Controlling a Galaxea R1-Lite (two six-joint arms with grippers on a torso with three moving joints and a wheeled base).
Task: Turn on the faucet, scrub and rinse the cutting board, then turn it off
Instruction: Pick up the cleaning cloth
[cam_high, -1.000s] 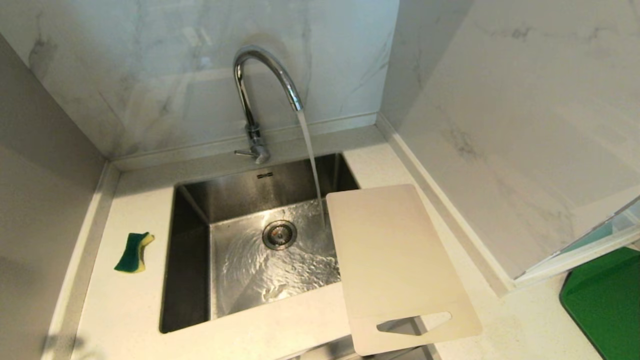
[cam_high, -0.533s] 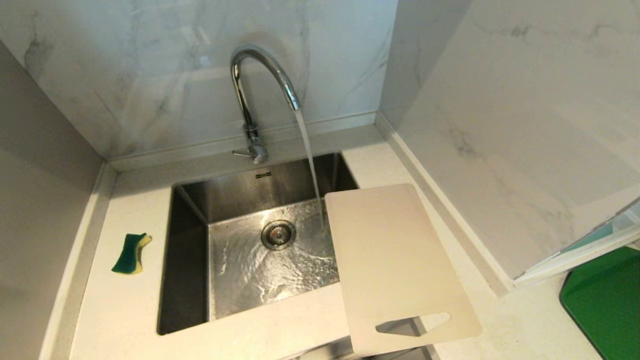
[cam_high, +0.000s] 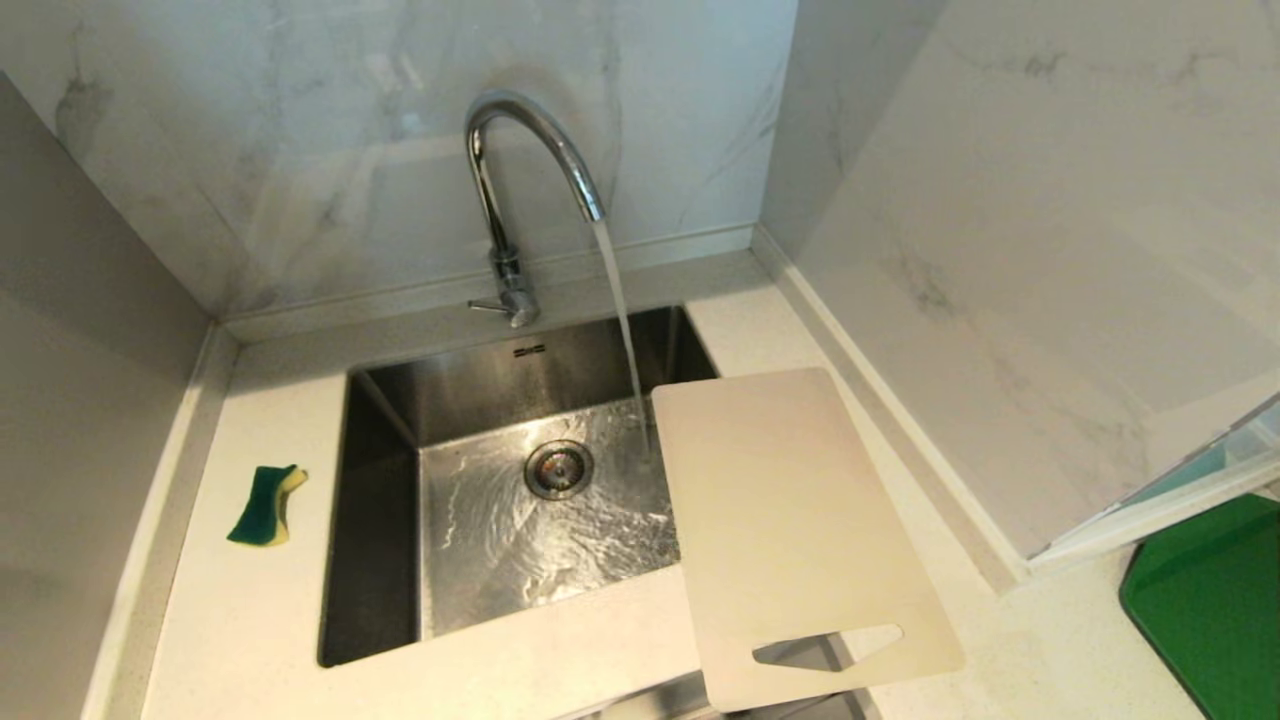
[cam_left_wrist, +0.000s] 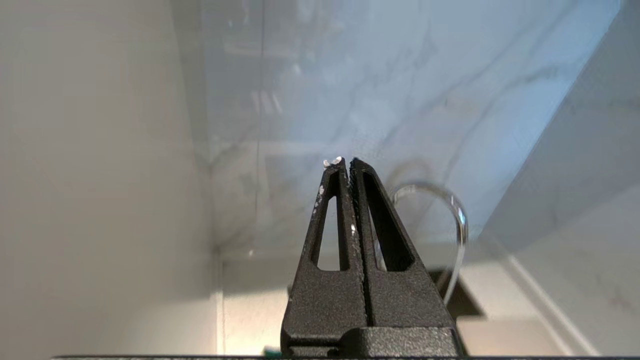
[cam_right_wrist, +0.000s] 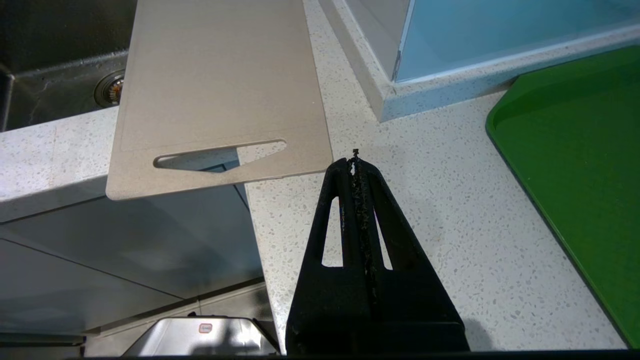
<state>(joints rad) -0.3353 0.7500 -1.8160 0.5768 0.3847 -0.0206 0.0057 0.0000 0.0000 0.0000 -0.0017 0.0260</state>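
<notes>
Nearest the robot, the right tool (cam_right_wrist: 356, 162) hangs with its 2 fingers pressed together on nothing, just beside the handle end of the cutting board (cam_high: 790, 520). That board lies flat on the desk (cam_high: 250, 620) to the right of the sink (cam_high: 380, 470): its handle slot (cam_high: 828, 645) juts past the desk's front edge, and its left edge overlaps the sink's right rim. It looks thin, stiff, light and probably slick once wet, so the overhanging slot end seems the best place to pinch it. A green and yellow sponge (cam_high: 266, 505) rests left of the sink. Behind the sink, the faucet (cam_high: 520, 180) pours water into the basin. The left tool (cam_left_wrist: 346, 165), empty and closed, points towards the wall behind the sink.
</notes>
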